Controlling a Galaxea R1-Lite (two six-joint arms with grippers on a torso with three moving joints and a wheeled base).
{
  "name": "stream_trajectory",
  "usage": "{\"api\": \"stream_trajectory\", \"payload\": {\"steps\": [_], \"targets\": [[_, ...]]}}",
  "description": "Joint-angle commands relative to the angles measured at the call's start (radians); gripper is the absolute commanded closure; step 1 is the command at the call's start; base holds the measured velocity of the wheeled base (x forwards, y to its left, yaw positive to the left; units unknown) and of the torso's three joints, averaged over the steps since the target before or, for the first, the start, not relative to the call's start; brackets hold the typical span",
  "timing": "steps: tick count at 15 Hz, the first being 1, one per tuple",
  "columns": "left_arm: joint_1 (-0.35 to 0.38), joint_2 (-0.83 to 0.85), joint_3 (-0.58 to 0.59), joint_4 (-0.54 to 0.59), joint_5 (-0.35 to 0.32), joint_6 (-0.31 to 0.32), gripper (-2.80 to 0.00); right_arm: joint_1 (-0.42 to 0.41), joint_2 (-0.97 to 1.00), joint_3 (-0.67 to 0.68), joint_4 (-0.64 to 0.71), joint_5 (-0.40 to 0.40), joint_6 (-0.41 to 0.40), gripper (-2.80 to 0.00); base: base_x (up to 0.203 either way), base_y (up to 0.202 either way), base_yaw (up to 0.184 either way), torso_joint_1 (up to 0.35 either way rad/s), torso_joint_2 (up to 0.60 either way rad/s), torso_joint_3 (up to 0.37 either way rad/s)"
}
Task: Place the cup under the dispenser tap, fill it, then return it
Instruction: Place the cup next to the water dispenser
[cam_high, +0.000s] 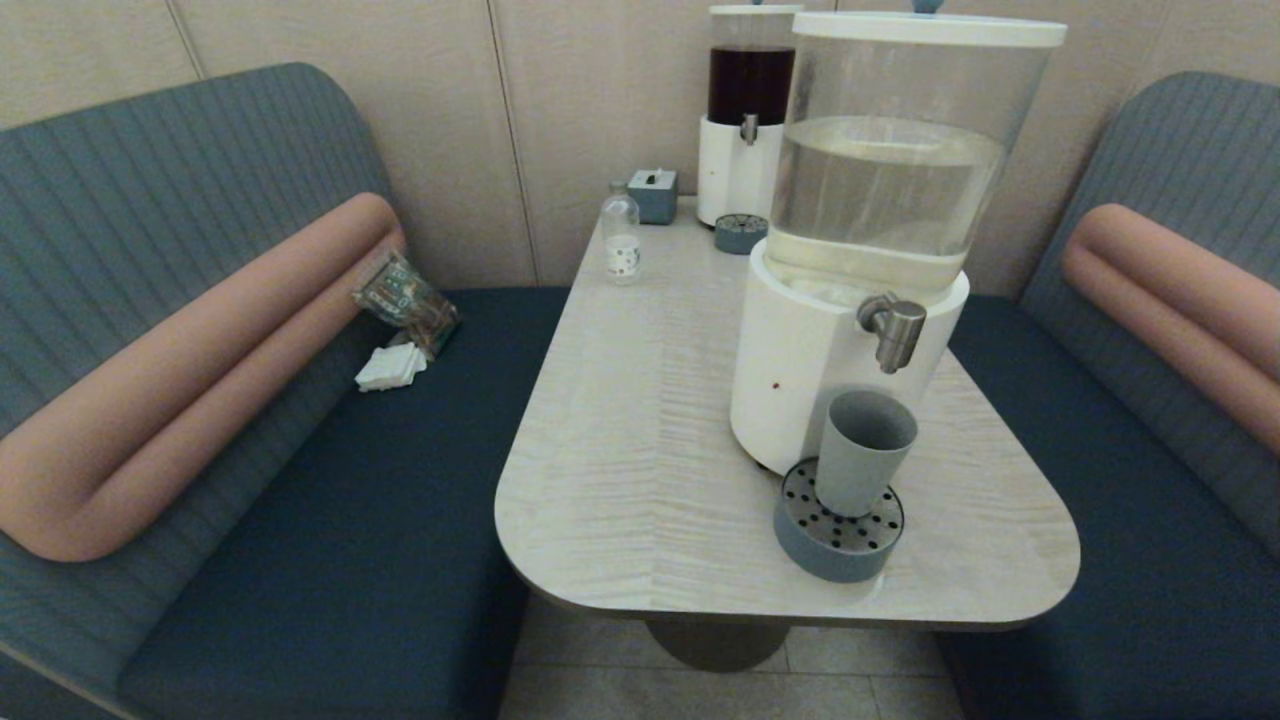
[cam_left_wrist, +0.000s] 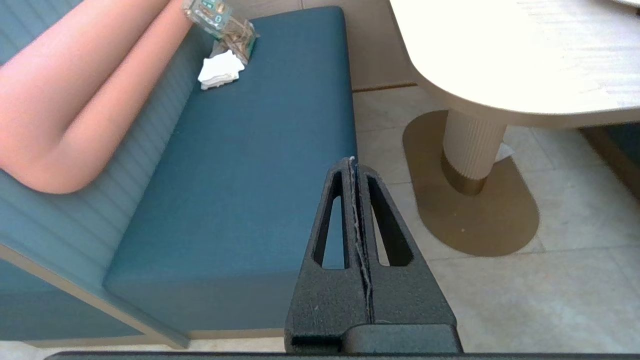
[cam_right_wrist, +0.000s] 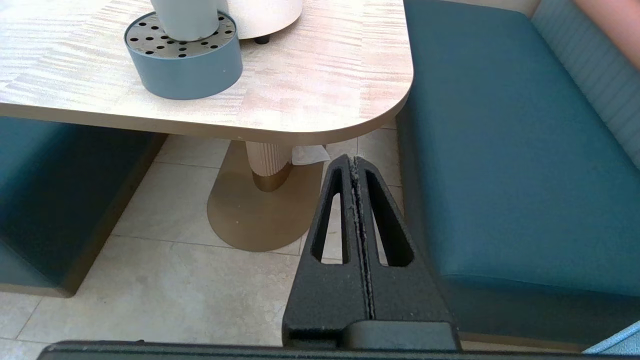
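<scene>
The grey-blue cup (cam_high: 864, 452) stands upright on a round perforated drip tray (cam_high: 838, 530), right below the brushed-silver dispenser tap (cam_high: 894, 331) of the big white-based dispenser (cam_high: 800, 370). The cup's base (cam_right_wrist: 186, 19) also shows on the tray (cam_right_wrist: 184, 60) in the right wrist view. Neither arm shows in the head view. My left gripper (cam_left_wrist: 353, 161) hangs shut and empty below table height, over the left bench's edge. My right gripper (cam_right_wrist: 353, 159) is likewise shut and empty, low over the floor beside the right bench.
A slimmer dark-red-liquid dispenser (cam_high: 748, 110) with its own drip tray (cam_high: 740, 233), a small clear bottle (cam_high: 621, 240) and a tissue box (cam_high: 653, 194) stand at the table's (cam_high: 640, 420) far end. A packet (cam_high: 405, 300) and napkins (cam_high: 390, 367) lie on the left bench. Benches flank the table.
</scene>
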Motion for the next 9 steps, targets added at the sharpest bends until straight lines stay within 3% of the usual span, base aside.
{"api": "stream_trajectory", "payload": {"steps": [1, 9], "targets": [[0.000, 0.002, 0.000, 0.002, -0.003, 0.003, 0.00, 0.001, 0.000, 0.000, 0.001, 0.000, 0.000, 0.00, 0.000, 0.000, 0.000, 0.000, 0.00, 0.000], [0.000, 0.002, 0.000, -0.001, 0.005, -0.006, 0.00, 0.000, 0.000, 0.000, 0.001, 0.000, 0.000, 0.00, 0.000, 0.000, 0.000, 0.000, 0.00, 0.000]]}}
